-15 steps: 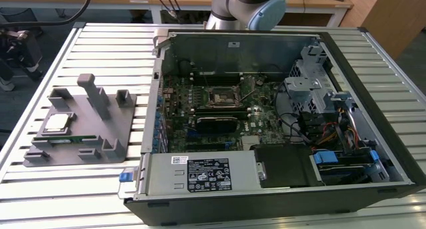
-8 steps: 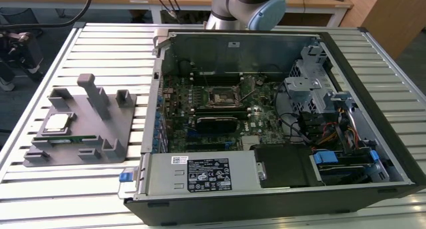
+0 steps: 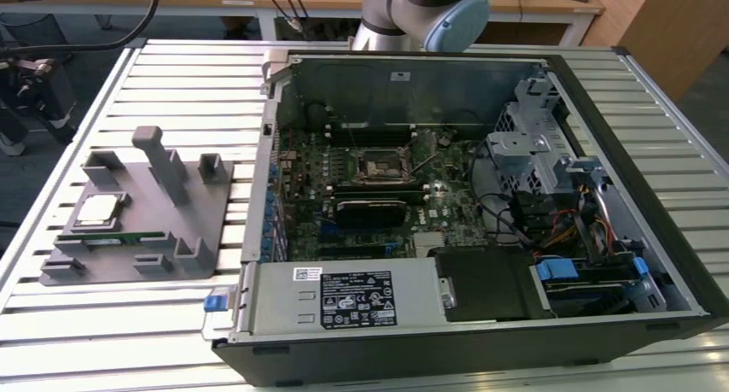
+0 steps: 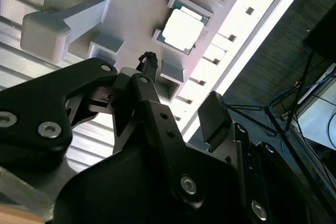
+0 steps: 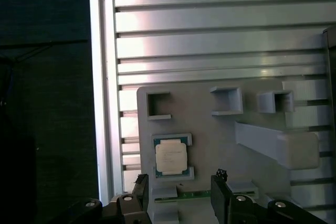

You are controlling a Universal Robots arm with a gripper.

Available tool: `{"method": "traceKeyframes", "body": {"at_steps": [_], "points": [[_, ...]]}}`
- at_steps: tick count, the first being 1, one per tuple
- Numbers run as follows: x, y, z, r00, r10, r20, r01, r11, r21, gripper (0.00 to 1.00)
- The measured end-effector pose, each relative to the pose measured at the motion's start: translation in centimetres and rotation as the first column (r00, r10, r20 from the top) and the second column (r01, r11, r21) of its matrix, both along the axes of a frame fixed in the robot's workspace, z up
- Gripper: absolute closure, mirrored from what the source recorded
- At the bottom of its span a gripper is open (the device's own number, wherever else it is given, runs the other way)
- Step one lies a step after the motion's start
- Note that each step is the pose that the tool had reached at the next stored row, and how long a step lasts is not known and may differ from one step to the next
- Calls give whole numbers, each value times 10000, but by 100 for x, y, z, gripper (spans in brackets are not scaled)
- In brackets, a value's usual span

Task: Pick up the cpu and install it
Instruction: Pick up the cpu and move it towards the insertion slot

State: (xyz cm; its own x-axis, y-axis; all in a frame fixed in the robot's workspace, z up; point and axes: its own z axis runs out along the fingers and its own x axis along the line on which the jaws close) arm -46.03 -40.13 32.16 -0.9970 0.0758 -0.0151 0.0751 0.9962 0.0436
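Note:
The cpu (image 3: 97,210) is a silver square chip with a thin tan-green rim, lying flat in its pocket on the grey fixture (image 3: 114,261) at the exterior view's left. Both wrist views look down on it: the cpu (image 5: 170,157) lies just ahead of my gripper (image 5: 180,196), whose two black fingers stand open with nothing between them. In the second wrist view the cpu (image 4: 182,29) sits beyond the gripper (image 4: 178,106), well apart from the fingertips. The black socket (image 3: 380,166) with its metal frame sits mid-motherboard inside the open computer case (image 3: 650,264).
A long green memory stick (image 3: 114,236) lies on the fixture beside the cpu. Grey posts and brackets (image 3: 160,161) rise from the fixture. The slatted metal table (image 3: 171,76) ends at an edge (image 5: 102,103) close to the fixture. Cables and drive cages (image 3: 547,170) crowd the case's right side.

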Motion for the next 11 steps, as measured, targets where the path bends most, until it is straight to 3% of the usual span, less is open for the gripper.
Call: {"method": "traceKeyframes", "body": {"at_steps": [11], "points": [[0, 0, -59, 10000, 0, 1, 0, 10000, 0, 41]]}}
